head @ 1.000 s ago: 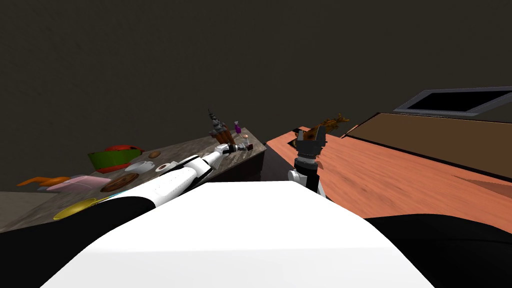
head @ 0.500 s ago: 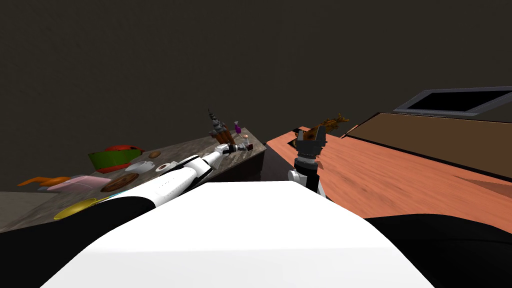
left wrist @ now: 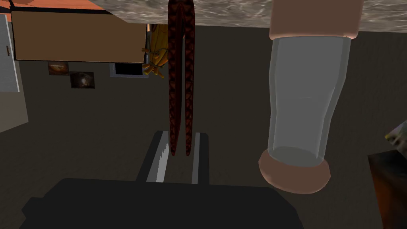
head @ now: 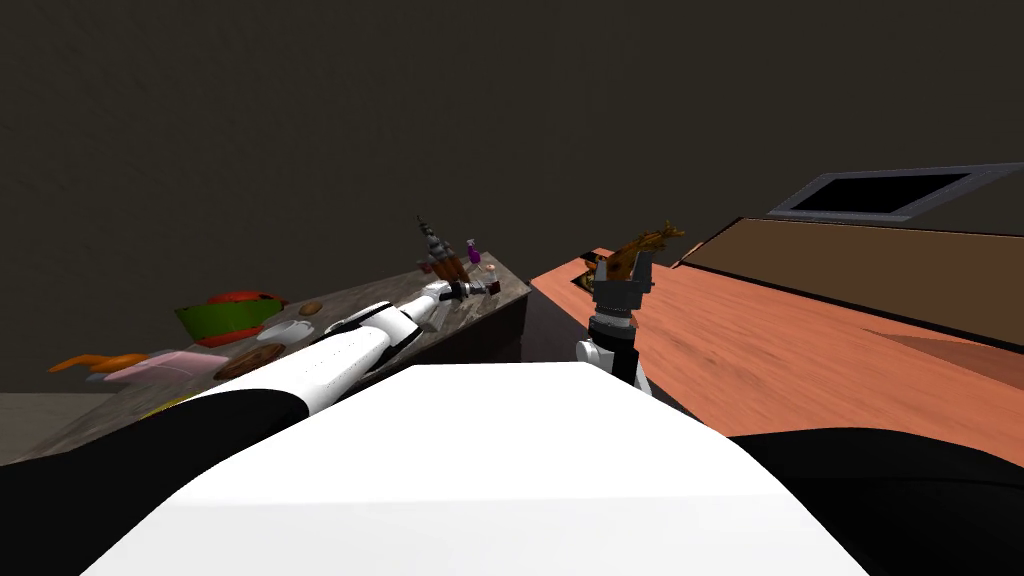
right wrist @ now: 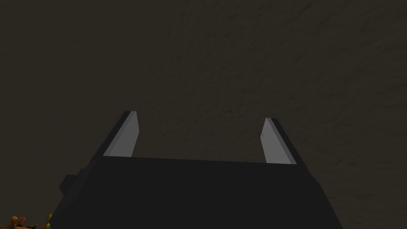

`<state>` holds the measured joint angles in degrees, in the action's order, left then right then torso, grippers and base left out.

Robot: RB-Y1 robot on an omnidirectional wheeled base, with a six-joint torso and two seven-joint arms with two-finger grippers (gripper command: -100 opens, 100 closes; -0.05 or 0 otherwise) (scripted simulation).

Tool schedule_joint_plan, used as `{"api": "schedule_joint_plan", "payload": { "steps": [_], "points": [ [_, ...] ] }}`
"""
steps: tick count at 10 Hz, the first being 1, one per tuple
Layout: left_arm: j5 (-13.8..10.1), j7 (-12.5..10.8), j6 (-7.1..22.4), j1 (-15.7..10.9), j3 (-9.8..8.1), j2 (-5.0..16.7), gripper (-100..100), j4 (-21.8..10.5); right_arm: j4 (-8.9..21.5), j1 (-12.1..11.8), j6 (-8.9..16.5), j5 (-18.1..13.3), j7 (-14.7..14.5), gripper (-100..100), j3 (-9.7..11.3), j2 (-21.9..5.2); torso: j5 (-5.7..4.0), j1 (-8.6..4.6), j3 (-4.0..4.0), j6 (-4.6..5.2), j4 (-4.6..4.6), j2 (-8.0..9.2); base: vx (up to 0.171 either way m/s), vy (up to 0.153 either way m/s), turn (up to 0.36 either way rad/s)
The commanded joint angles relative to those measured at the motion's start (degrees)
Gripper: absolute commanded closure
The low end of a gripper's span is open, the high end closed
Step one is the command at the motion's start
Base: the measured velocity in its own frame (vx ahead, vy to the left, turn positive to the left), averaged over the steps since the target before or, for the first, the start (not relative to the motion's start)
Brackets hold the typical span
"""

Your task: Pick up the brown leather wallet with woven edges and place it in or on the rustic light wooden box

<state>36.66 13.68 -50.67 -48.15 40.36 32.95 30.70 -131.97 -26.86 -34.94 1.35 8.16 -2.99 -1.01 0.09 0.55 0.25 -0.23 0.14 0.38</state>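
The wallet [left wrist: 181,79] is a thin, dark red-brown woven piece standing on edge on the grey mottled table [left wrist: 238,12]. My left gripper [left wrist: 181,137] is shut on its near end, one finger against each side. From the head camera the left gripper [head: 472,290] sits near the table's far right corner, with the wallet [head: 492,287] at its tip. My right gripper [head: 622,262] is raised over the orange wooden surface [head: 780,350], and its wrist view shows the fingers [right wrist: 123,137] open with nothing between them. I cannot make out a light wooden box.
A clear glass tumbler [left wrist: 306,103] with a pinkish base stands close beside the wallet. On the table are a purple bottle [head: 473,250], a dark spiky ornament [head: 434,245], plates and a cup [head: 285,328], and a red and green bowl [head: 228,312]. A golden-brown bundle [head: 640,243] lies behind the right gripper.
My left arm has risen slightly and drawn back a little with the wallet in its fingers. The head camera has shifted a bit. The right gripper stays open.
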Motion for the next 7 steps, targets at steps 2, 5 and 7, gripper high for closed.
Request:
{"api": "schedule_joint_plan", "payload": {
  "steps": [2,5,7],
  "points": [
    [0.0,-2.7,1.5,-0.8,0.63,2.5,100,2.4,0.0,0.0,0.0,0.0,0.0,0,0.0,0.0,-0.01,-0.1,-0.13,0.02,-0.04,-0.23,-0.065,0.05,-0.01],
    [-0.1,-4.1,1.2,-2.3,0.95,4.2,100,2.2,0.0,0.0,0.0,0.0,0.0,0,0.0,0.0,-0.03,0.3,0.13,-0.28,0.15,0.12,-0.121,0.083,-0.033],
    [-0.3,-6.4,0.3,-4.5,1.49,6.7,100,2.2,0.0,0.0,0.0,0.0,0.0,0,0.0,0.0,-0.02,0.48,0.19,-0.49,0.2,0.17,-0.122,0.108,-0.007]
  ]
}}
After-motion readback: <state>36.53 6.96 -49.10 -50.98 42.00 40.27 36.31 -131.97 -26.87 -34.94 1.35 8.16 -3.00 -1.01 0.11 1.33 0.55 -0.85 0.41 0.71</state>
